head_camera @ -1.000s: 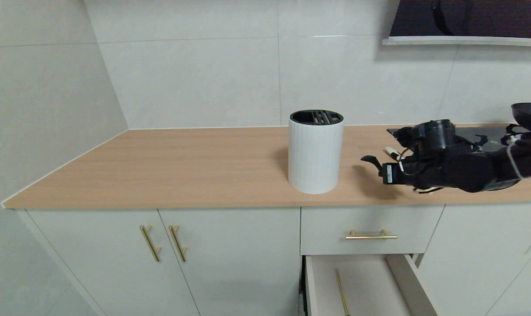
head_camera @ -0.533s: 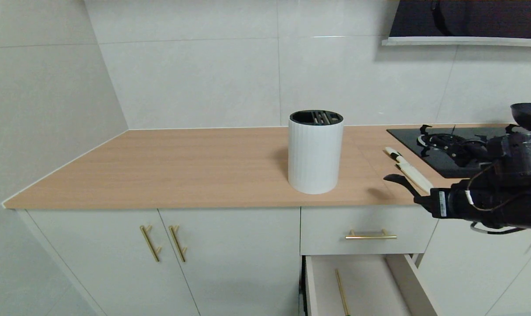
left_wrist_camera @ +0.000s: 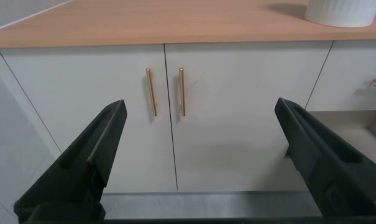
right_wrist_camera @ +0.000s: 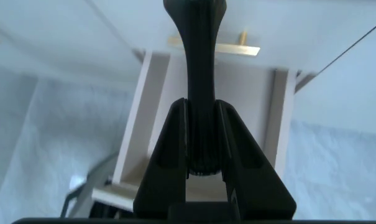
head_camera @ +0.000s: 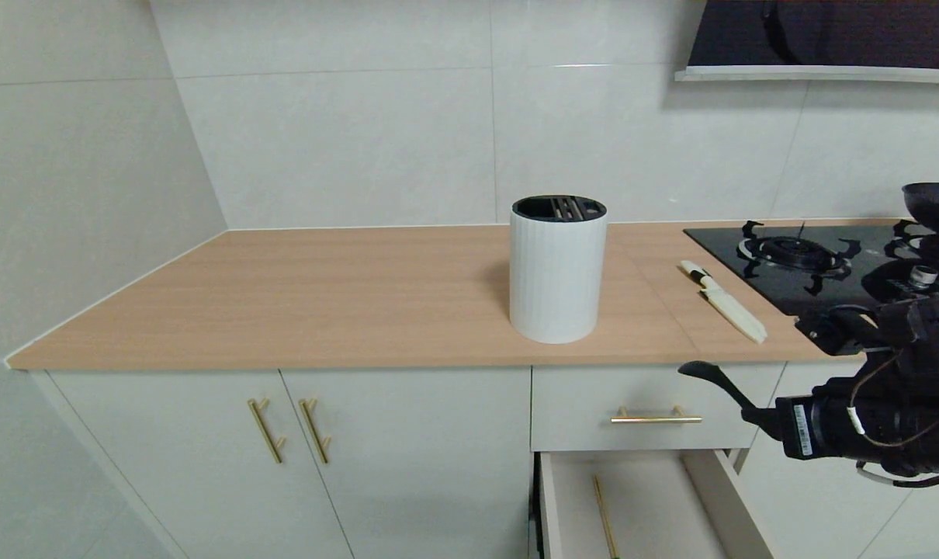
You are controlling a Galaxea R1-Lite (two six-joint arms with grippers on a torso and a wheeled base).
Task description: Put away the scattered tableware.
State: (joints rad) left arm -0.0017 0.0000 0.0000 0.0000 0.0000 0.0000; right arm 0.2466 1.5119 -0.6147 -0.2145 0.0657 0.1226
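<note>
The right gripper (head_camera: 758, 413) was found below the counter's front edge, in front of the closed drawer (head_camera: 578, 404) and above the open drawer (head_camera: 556, 497) beneath it. Its fingers were clamped on the handle of a black utensil (head_camera: 708, 377). The utensil's free end pointed toward the robot's left and curved slightly upward; the type of utensil could not be established. The right wrist view confirmed the grasp, with both fingers pressed against the handle and the open drawer lying behind it.

The left gripper (left_wrist_camera: 200, 109) was observed with its fingers spread wide and nothing between them. It faced a pair of cabinet doors (left_wrist_camera: 166, 124) with upright gold handles, below the counter.

On the counter (head_camera: 322, 295) a white ribbed holder (head_camera: 555, 281) with a dark slotted top stood upright near the front edge. A knife (head_camera: 722, 301) with a pale blade lay flat between the holder and the gas hob (head_camera: 795, 262), just beside the hob. Its handle pointed toward the wall and its tip toward the front edge. A dark pan (head_camera: 935, 200) sat on the hob's far right.

A thin gold-coloured stick (head_camera: 603, 514) lay lengthwise in the open drawer. The closed drawer carried a gold bar handle (head_camera: 656, 418).
</note>
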